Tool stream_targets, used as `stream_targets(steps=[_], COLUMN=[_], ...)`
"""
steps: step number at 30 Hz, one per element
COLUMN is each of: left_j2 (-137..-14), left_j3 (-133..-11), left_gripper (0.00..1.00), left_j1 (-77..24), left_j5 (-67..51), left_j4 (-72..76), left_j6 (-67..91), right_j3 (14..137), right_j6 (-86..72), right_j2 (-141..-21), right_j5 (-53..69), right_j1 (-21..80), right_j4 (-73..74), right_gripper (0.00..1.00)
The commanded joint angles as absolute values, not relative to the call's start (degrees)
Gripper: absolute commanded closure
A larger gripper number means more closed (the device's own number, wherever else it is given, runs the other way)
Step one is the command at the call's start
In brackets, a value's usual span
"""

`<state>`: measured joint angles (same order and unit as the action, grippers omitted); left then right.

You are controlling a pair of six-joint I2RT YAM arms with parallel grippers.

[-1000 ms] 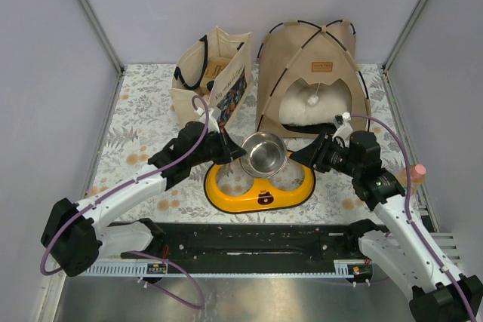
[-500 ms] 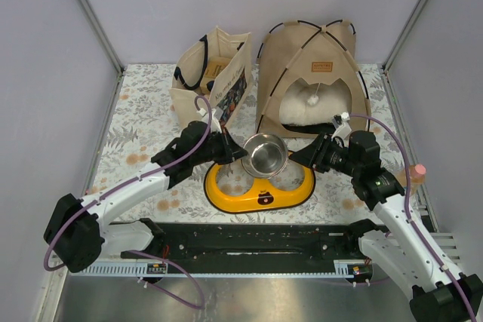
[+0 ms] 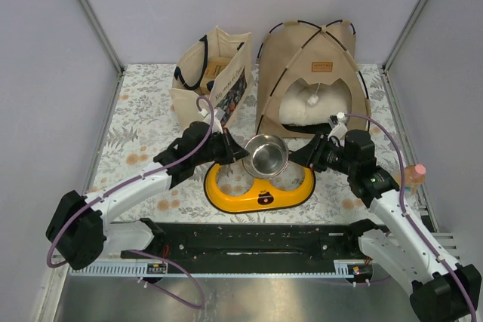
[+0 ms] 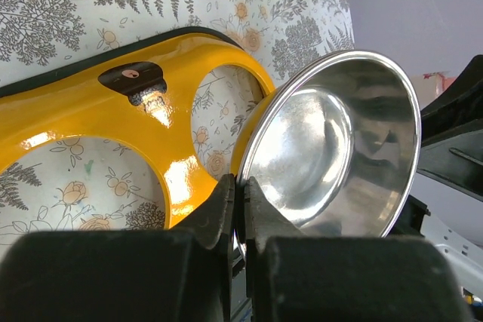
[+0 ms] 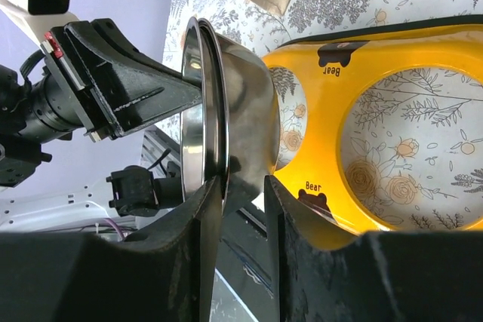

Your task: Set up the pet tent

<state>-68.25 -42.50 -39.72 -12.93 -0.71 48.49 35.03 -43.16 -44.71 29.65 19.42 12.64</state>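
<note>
The tan pet tent [image 3: 313,58] stands upright at the back right, with black poles, an arched doorway and a white pompom [image 3: 313,98]. My left gripper [image 3: 240,153] is shut on the rim of a steel bowl [image 3: 264,154] and holds it tilted above a yellow feeder stand [image 3: 260,195]. In the left wrist view the jaws [image 4: 241,186] pinch the bowl's [image 4: 332,148] edge. My right gripper [image 3: 296,157] is open and straddles the opposite rim. The right wrist view shows the bowl [image 5: 238,96] with two stacked rims between my fingers [image 5: 243,186].
A beige tote bag [image 3: 211,73] with black handles stands at the back left beside the tent. A cream fluffy pillow [image 3: 302,111] lies inside the tent. A pink-capped bottle [image 3: 411,175] stands at the right edge. The floral table is walled on three sides.
My right gripper has edged left onto the bowl's rim. The left gripper and bowl have barely moved.
</note>
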Motion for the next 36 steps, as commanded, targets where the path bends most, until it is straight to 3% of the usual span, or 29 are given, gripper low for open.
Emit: stream_targets(steps=[1,21,24,29,36], left_j2=[-68.4,-74.7,-76.0,-77.0,-76.1], left_j3=[-42.8,-43.5,-43.5,-44.5,-45.2], left_gripper=[1.0,1.0,1.0,1.0,0.83], left_j1=[-40.9,-45.3,-46.3,-46.8,-46.8], left_j5=[-15.9,-19.9,-20.1,-17.2,-10.9], left_j4=[6.9,16.7,18.5,15.2,8.5], left_j6=[49.8,49.7,49.7,48.3,44.9], right_j3=[34.3,37.1,37.5,37.7,37.0], right_j6=[-42.6,-31.4,-30.7,-30.2,-29.7], right_j2=[-46.1,-54.1,-54.8,-54.0,-51.7], right_j5=[30.4,15.4,13.6,9.1,5.9], right_j1=[20.6,30.6,32.1,32.4,32.4], right_j4=[9.8,18.6,18.8,20.6,20.1], right_gripper=[0.63,0.64,0.73,1.0,1.0])
